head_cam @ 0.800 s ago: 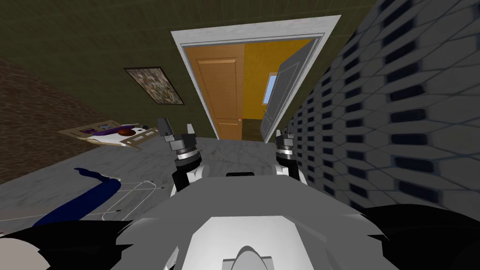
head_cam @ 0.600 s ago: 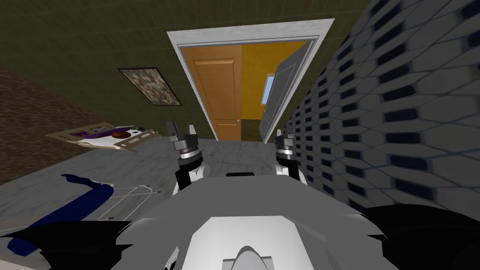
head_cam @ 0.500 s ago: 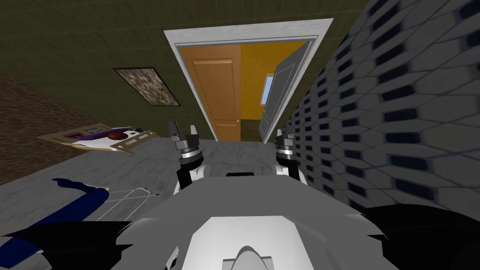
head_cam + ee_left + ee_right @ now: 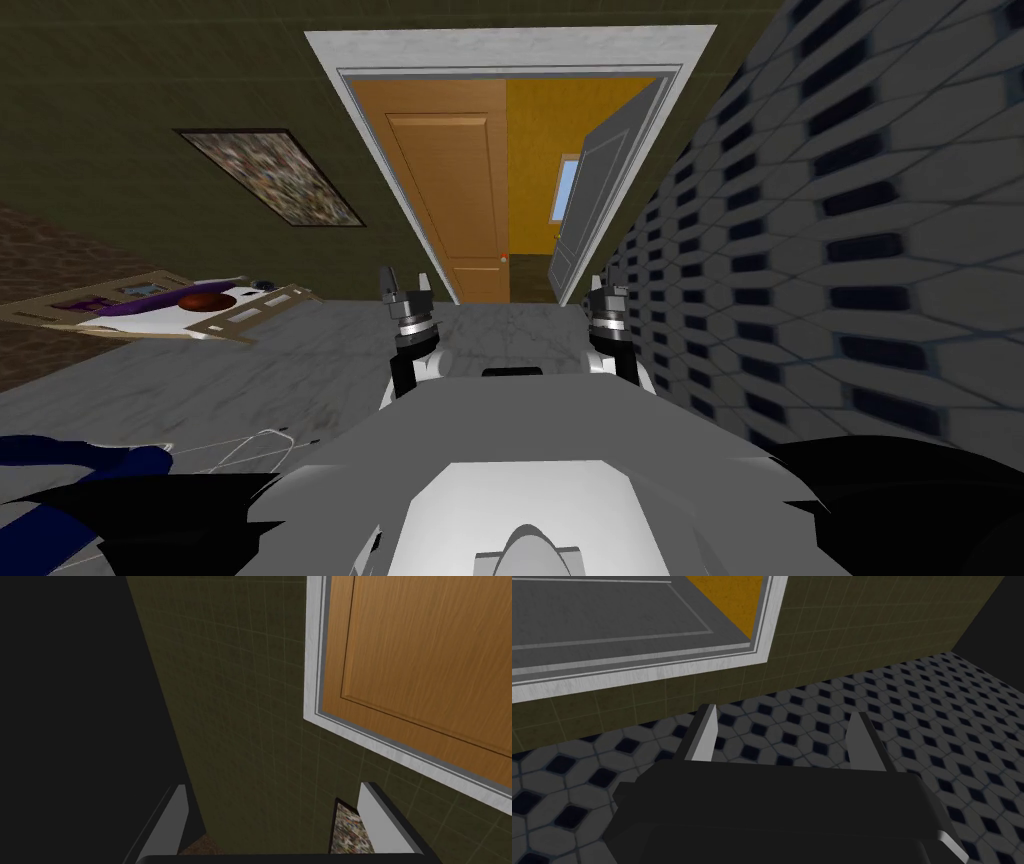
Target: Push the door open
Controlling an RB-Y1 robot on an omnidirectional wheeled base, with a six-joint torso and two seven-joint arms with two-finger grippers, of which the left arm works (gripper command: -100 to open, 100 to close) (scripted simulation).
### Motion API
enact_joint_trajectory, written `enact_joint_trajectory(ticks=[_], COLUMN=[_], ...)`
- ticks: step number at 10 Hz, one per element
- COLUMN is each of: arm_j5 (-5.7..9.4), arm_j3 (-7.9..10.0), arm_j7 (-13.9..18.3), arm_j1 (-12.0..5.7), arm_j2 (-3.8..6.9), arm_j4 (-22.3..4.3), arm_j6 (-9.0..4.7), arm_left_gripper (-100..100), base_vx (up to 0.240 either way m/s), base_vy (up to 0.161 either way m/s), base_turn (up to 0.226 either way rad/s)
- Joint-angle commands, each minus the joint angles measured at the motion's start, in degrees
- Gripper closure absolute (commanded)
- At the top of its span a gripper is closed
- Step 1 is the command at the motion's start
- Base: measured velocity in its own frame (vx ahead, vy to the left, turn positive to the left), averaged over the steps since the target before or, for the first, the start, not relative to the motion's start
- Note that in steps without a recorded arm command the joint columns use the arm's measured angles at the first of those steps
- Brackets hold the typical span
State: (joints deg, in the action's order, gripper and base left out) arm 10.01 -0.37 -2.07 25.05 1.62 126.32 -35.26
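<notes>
As base rolled fwd, grey door looms nearer.

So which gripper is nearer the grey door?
Right. The right gripper is lined up with the grey door beside the patterned wall; the left gripper is across at the door frame's opposite side.
</notes>
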Motion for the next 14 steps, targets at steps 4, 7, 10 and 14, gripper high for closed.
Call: enact_joint_trajectory(ticks=[4,7,10,14], arm_j5=[2.01,3.45,4.94,7.06], arm_j3=[0.07,0.09,0.10,0.13], arm_j7=[4.21,7.20,10.30,14.70], arm_j1=[-1.56,-2.78,-4.05,-5.85], arm_j2=[1.05,1.59,2.08,2.62], arm_j4=[-5.03,-8.87,-12.86,-18.53], arm_j6=[-0.99,-1.80,-2.63,-3.81], arm_left_gripper=[-100,-100,-100,-100], base_vx=[0.090,0.093,0.102,0.096], base_vy=[0.005,0.005,0.023,0.013], base_turn=[-0.076,-0.092,-0.095,-0.104])
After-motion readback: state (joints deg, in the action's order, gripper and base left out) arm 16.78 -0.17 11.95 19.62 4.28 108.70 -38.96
